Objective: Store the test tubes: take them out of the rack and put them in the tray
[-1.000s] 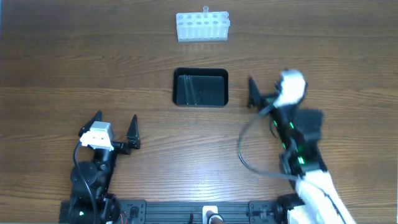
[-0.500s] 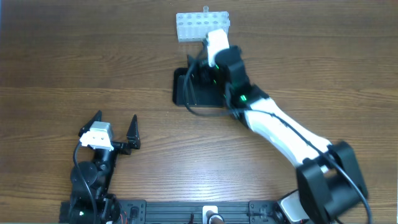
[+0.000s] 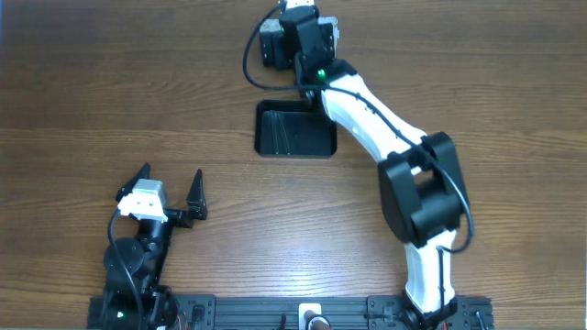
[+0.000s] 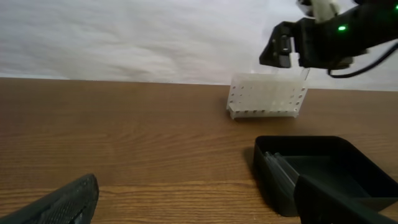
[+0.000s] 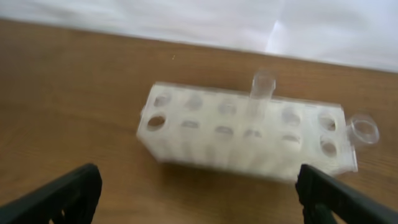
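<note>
Step in hand: you are at the pick-up. The right gripper [image 5: 199, 179] hangs over the rack [image 5: 245, 134] at the top centre of the top view and touches no tube yet.
Right gripper: spread wide, with nothing between its fingers.
Left gripper [image 3: 171, 172]: also spread and empty, at the lower left of the top view, well apart from the work.
Test tubes: one test tube [image 5: 260, 93] stands upright near the rack's middle. A second tube [image 5: 364, 129] shows its rim at one end of the rack; you cannot tell whether it sits in an end hole or just beside it. The other holes look empty.
Tray [image 3: 260, 130]: black, just below the rack in the top view. Faint clear shapes lie inside, probably tubes.
Next move: judged from here, centre on the upright tube, come down, close on the part standing proud of the rack, and lift straight up before swinging to the tray.
Risk: the light rack may rise with the tube.
Surface: brown wood-grain desk [image 3: 477, 82].
Room: plain white wall [image 4: 124, 37] behind the desk's far edge.
</note>
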Motion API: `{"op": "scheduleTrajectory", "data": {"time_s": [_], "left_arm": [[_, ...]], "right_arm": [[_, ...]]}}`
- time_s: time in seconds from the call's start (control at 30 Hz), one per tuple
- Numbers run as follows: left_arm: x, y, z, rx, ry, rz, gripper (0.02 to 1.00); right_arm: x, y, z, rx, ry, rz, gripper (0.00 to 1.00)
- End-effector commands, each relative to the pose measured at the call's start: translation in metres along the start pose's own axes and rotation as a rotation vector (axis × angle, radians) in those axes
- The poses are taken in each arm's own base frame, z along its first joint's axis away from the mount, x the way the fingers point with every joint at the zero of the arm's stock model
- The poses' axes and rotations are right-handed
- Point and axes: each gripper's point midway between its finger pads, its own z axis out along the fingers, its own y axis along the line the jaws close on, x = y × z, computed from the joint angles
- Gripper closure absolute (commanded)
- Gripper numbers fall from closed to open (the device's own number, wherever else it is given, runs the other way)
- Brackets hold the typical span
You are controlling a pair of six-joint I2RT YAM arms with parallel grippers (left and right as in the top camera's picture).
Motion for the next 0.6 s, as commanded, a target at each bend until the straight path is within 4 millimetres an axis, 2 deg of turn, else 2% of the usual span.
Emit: {"op": "scheduleTrajectory", "data": {"time_s": [0.03,0.33,0.6], "left_arm": [[0.001,-0.001,0.0,0.007,0.001,0.011,0.018],[0.001,-0.001,0.0,0.007,0.001,0.011,0.02],[0.001,-0.001,0.0,0.007,0.001,0.011,0.018]], "right_arm": [[-0.015,-0.017,0.02,0.053,-0.027,0.033,0.007],[-0.012,-0.029,0.047,0.068,-0.056,0.052,0.007],[-0.014,-0.028,0.055,0.062,-0.089,0.06,0.023]]}}
